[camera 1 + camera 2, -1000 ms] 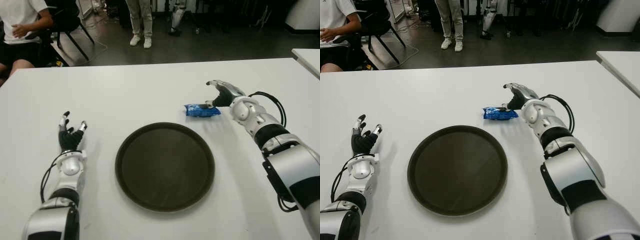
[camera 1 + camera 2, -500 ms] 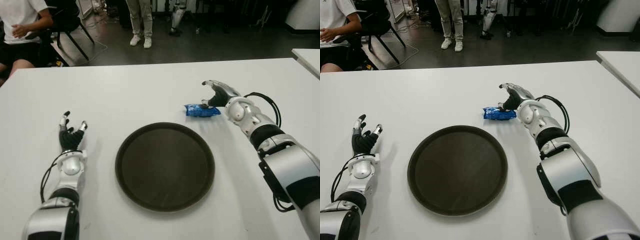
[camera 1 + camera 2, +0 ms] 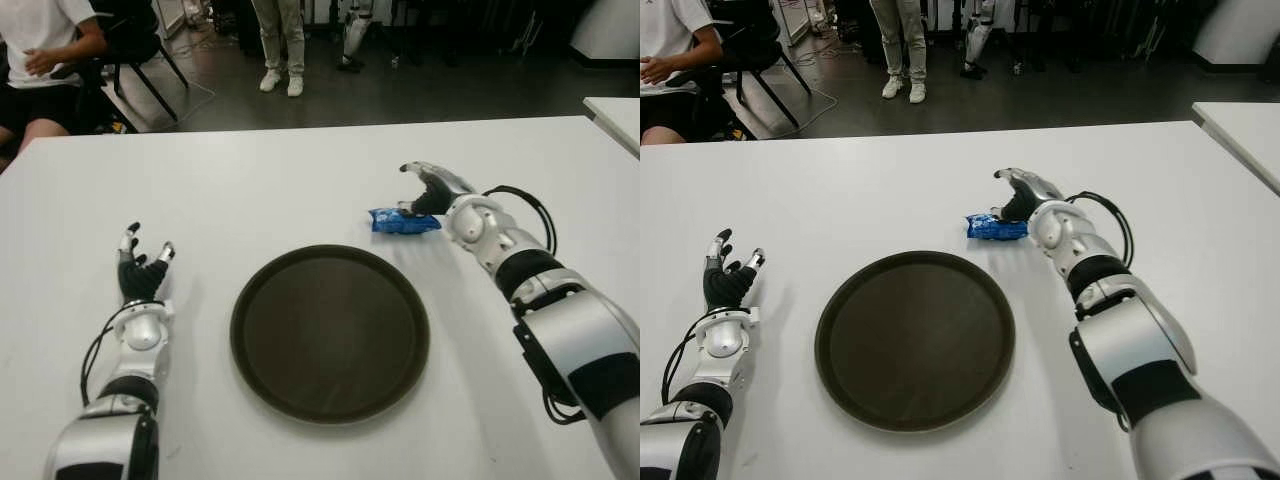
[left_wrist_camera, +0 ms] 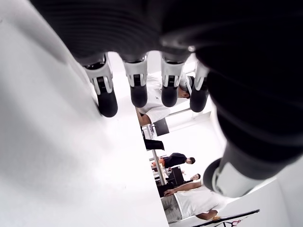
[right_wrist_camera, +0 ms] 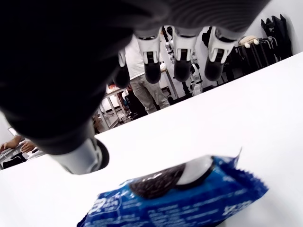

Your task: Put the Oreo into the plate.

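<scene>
Silver-and-black jointed arms, black cable loops at wrists, black-tipped silver fingers (image 4: 107,92)

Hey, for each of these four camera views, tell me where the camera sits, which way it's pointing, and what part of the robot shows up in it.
Left eye view: on the head, looking down at the table; shows both arms, the plate and the Oreo pack.
Right eye view: beside it, same scene, slightly shifted.
Left wrist view: on the left arm, looking past the open left hand across the table to people beyond.
Right wrist view: on the right arm, looking past the open right hand at the Oreo pack below.
Shared: the eye views and the right wrist view all show the pack.
</scene>
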You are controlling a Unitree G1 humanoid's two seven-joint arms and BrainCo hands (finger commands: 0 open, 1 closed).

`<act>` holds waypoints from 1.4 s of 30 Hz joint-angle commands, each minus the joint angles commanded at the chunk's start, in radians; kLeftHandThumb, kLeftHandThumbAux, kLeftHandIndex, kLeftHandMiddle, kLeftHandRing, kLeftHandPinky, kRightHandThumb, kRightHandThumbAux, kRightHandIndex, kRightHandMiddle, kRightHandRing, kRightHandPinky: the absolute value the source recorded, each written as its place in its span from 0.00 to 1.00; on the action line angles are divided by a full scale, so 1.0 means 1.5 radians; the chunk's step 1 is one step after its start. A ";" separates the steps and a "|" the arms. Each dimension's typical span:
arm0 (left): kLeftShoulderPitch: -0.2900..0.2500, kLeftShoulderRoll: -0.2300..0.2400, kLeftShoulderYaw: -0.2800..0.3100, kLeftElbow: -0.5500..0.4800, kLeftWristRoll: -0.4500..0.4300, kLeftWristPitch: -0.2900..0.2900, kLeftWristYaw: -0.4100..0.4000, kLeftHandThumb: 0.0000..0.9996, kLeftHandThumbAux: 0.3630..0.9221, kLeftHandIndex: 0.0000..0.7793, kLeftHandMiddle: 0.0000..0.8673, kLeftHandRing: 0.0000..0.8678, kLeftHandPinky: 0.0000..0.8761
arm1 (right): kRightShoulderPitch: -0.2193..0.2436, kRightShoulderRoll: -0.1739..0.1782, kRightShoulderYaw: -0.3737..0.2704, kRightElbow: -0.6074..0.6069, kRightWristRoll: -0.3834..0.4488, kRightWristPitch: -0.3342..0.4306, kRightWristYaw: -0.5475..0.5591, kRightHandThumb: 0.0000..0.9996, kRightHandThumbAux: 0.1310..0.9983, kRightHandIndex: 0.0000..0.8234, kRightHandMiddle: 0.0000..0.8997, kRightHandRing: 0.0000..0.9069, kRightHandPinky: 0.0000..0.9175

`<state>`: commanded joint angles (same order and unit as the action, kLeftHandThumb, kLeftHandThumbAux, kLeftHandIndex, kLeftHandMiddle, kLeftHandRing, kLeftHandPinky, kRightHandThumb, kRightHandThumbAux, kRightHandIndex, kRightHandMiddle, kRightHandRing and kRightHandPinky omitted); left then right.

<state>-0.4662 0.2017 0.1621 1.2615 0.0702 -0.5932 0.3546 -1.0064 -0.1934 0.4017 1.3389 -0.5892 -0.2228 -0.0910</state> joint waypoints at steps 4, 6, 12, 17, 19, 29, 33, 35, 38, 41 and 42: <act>0.000 0.000 -0.003 -0.002 0.002 0.000 0.003 0.00 0.61 0.06 0.03 0.01 0.02 | -0.001 0.003 0.002 -0.001 -0.001 -0.006 0.000 0.43 0.65 0.00 0.03 0.02 0.05; 0.001 0.001 -0.004 -0.002 0.003 -0.002 0.005 0.00 0.62 0.06 0.03 0.01 0.02 | -0.002 0.004 0.003 -0.001 0.000 -0.009 0.002 0.44 0.66 0.00 0.03 0.02 0.05; 0.001 0.003 -0.004 -0.002 0.003 -0.007 0.005 0.00 0.64 0.07 0.05 0.03 0.04 | -0.003 0.007 0.005 -0.002 0.001 -0.014 0.001 0.44 0.68 0.00 0.03 0.02 0.04; 0.000 0.002 -0.002 -0.001 0.000 -0.006 0.003 0.00 0.63 0.06 0.05 0.03 0.02 | -0.004 0.010 0.006 -0.002 0.002 -0.012 -0.001 0.44 0.66 0.00 0.04 0.02 0.05; 0.000 0.001 -0.001 -0.001 -0.002 -0.005 0.002 0.00 0.63 0.06 0.04 0.02 0.02 | -0.004 0.011 0.004 -0.001 0.003 -0.009 0.000 0.44 0.66 0.00 0.04 0.02 0.05; -0.002 -0.002 0.005 -0.001 -0.009 -0.001 -0.003 0.00 0.66 0.07 0.05 0.03 0.03 | -0.002 0.012 -0.008 0.000 0.014 -0.004 0.000 0.46 0.67 0.00 0.06 0.05 0.07; -0.002 -0.001 0.005 -0.001 -0.005 -0.001 -0.004 0.00 0.64 0.07 0.04 0.02 0.02 | -0.001 0.014 -0.008 0.001 0.012 -0.002 -0.003 0.46 0.67 0.00 0.07 0.05 0.08; -0.001 -0.001 0.004 -0.003 -0.004 -0.004 -0.004 0.00 0.63 0.07 0.04 0.02 0.02 | 0.000 0.014 -0.007 0.002 0.010 -0.002 -0.004 0.46 0.67 0.01 0.06 0.05 0.08; 0.001 0.000 0.001 -0.004 -0.001 -0.006 -0.003 0.00 0.62 0.06 0.04 0.02 0.02 | 0.002 0.015 -0.007 0.002 0.010 -0.002 -0.004 0.46 0.67 0.01 0.06 0.06 0.09; 0.001 0.001 -0.001 -0.005 0.001 -0.009 -0.002 0.00 0.62 0.06 0.04 0.02 0.02 | 0.002 0.014 -0.009 0.002 0.012 -0.002 -0.001 0.46 0.68 0.01 0.06 0.06 0.09; 0.002 0.001 -0.001 -0.005 0.002 -0.011 -0.001 0.00 0.62 0.06 0.04 0.02 0.02 | 0.003 0.015 -0.009 0.003 0.012 -0.002 0.000 0.46 0.67 0.01 0.06 0.06 0.09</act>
<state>-0.4639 0.2026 0.1600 1.2538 0.0733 -0.6092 0.3530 -1.0013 -0.1715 0.3879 1.3440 -0.5712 -0.2254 -0.0915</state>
